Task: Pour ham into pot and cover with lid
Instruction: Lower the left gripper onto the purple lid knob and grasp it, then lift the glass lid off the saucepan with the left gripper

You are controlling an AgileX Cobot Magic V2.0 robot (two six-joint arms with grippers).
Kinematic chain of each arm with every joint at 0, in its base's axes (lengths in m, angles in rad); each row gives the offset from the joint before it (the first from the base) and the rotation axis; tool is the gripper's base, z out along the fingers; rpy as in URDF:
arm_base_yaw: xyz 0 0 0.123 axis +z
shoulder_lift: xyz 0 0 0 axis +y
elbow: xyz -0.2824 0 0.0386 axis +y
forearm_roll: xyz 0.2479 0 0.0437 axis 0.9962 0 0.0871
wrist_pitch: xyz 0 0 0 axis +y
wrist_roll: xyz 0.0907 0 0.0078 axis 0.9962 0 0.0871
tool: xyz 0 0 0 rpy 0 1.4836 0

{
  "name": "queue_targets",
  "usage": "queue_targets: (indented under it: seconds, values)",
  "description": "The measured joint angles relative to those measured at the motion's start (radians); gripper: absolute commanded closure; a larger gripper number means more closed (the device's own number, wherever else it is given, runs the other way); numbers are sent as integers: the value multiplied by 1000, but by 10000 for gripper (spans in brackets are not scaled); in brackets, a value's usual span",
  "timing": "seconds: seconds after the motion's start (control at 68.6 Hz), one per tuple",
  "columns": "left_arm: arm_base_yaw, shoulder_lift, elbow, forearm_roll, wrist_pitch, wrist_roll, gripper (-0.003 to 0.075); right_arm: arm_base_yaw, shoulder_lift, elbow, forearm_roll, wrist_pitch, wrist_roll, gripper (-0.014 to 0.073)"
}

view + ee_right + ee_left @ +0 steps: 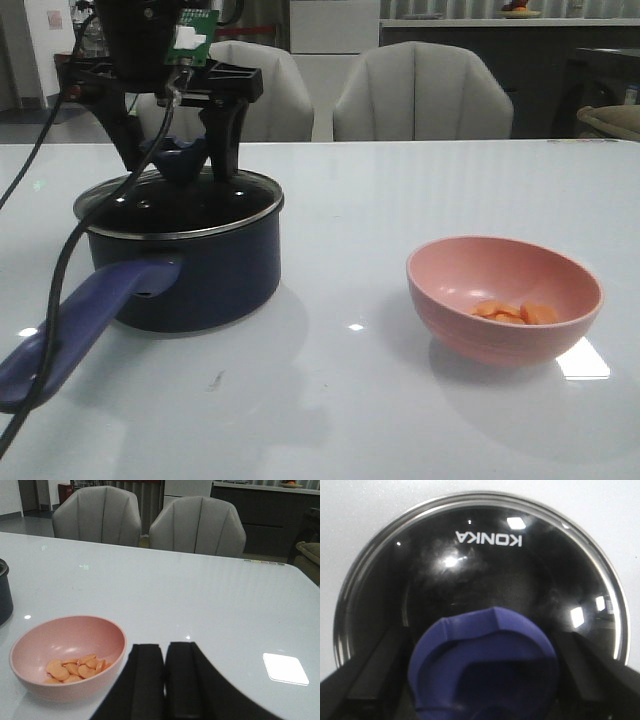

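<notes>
Several thin ham slices lie light and loose in the pink bowl on the desk. The glass lid sits on the pot; its flared knob lies between the left gripper's spread fingers. The right gripper is nearly closed, empty.

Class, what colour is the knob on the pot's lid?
The knob is dark purple-blue, clearest in the left wrist view.

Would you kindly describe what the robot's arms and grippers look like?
The left gripper is matte black with long tapered fingers, a green circuit board near its wrist and black cables trailing down. The right gripper shows two flat, matte black fingers with squared tips. No markings are visible on the fingers.
</notes>
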Motion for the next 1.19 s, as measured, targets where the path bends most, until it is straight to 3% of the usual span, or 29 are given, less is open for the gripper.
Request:
queue_targets:
  seconds: [0.117,0.175,0.481,0.714,0.933,1.195]
  values:
    - [-3,0,-2,-2,0,0,447,0,0,0,0,0,0,436]
    - [-3,0,-2,-2,0,0,470,0,0,0,0,0,0,436]
    - [-3,-6,-6,6,5,0,475,0,0,0,0,0,0,436]
    - [10,-129,-6,59,25,0,475,0,0,0,0,0,0,436]
    - [109,-287,75,92,18,58,475,0,0,0,0,0,0,436]
    - [341,-380,258,95,-41,102,475,0,0,0,0,0,0,436]
